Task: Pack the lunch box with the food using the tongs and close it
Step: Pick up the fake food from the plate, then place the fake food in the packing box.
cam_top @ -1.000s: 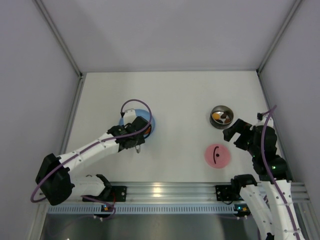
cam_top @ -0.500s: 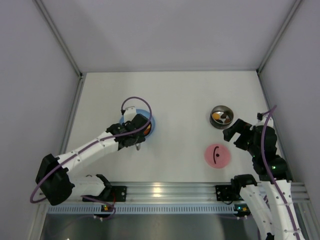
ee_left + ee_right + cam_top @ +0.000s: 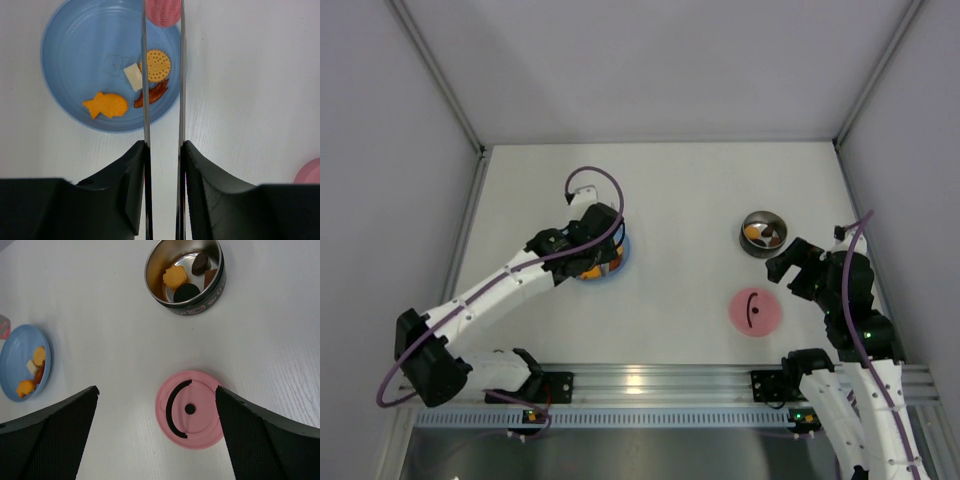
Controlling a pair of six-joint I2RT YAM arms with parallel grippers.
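The left gripper (image 3: 163,147) is clenched on the long thin silver metal tongs (image 3: 145,115), one black finger pressing on each slim arm. The arms run nearly parallel away from the wrist camera, out over the wide light-blue round plate (image 3: 75,45) on the white counter (image 3: 680,190). Between them, at the top edge of the left wrist view, sits a round pink piece (image 3: 162,11) that fills the gap. Its far side is cut off, so whether it is pinched cannot be told.

On the plate lie an orange fish-shaped cracker (image 3: 106,105), a round yellow-brown biscuit (image 3: 156,65), a small cream rectangle (image 3: 132,76) just beside the biscuit, and a dark red-brown strip (image 3: 152,93) below them.

The small round shiny steel lunch box (image 3: 195,309) stands uncovered on the right side of the counter, well apart from the plate. Inside it are an orange piece (image 3: 175,276) and a few dark and brown pieces touching one another. The flat pink round lid (image 3: 189,409) with its black handle mark lies flat on the counter, nearer the arm bases than the lunch box.

The right gripper (image 3: 156,390) hangs above the lid, its fingers spread wide and holding nothing.
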